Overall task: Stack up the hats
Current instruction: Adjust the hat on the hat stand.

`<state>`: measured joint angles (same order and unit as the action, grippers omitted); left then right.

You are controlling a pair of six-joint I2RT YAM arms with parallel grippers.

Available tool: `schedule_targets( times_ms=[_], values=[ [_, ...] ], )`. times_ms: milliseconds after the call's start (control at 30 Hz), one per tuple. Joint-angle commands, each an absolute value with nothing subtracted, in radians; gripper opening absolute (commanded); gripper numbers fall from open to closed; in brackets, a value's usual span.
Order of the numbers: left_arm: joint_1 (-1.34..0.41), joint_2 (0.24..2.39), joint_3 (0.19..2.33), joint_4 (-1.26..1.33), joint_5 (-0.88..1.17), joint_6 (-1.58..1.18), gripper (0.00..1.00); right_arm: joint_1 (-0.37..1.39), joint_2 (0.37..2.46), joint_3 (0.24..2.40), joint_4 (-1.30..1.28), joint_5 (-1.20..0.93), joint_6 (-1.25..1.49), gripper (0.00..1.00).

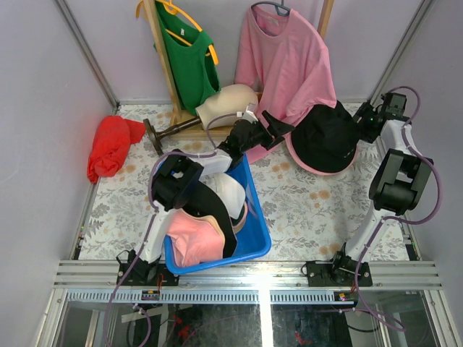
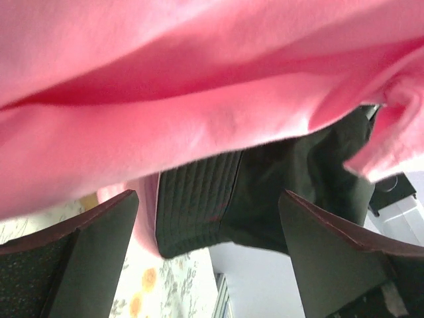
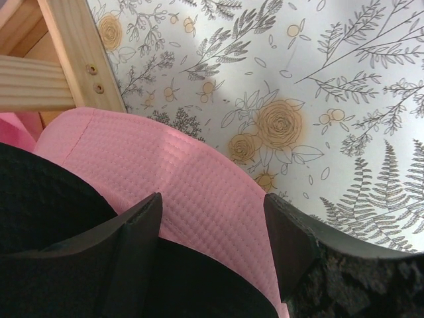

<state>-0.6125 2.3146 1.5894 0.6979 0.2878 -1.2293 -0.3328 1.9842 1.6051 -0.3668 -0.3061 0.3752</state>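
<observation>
Black hat (image 1: 329, 137) is sitting on top of a pink hat (image 1: 318, 171) at the far right of the bench (image 1: 311, 210), with the pink brim sticking out from under it on the near side. Right hand (image 1: 364, 116) is reaching in at the far-right edge of that pile. In the right wrist view the right hand (image 3: 212, 202) is showing its fingers apart over the pink hat (image 3: 192, 179), nothing clamped between them, black hat (image 3: 40, 199) just to the side; can't tell if the tips are touching the fabric. Left hand (image 1: 282, 130) is stretching across to the far middle, just beside the black hat's left edge and under the hem of the hanging pink shirt (image 1: 289, 65). From its wrist camera the left hand (image 2: 209, 199) is standing wide open and empty, pink shirt (image 2: 165, 66) draping above and the black hat (image 2: 278, 192) ahead. More hats are lying in the blue bin (image 1: 257, 231) at the near edge, left of centre: a pale pink hat (image 1: 194, 242), a white hat (image 1: 230, 189) and a dark hat (image 1: 224, 231). Red cloth bundle (image 1: 108, 144) is lying at the far left edge, and a mannequin head (image 1: 228, 101) is lying tipped over by the wooden rack (image 1: 163, 65).
</observation>
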Motion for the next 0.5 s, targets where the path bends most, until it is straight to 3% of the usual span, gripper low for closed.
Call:
schedule_targets(
  times_ms=[0, 467],
  values=[
    [-0.610, 2.161, 1.459, 0.770, 0.270, -1.187, 0.86, -0.302, 1.975, 1.646, -0.396, -0.330, 0.344, 0.70],
    [-0.648, 2.203, 1.532, 0.707, 0.320, -1.153, 0.86, -0.285, 1.940, 1.621, -0.400, -0.328, 0.339, 0.71]
  ],
)
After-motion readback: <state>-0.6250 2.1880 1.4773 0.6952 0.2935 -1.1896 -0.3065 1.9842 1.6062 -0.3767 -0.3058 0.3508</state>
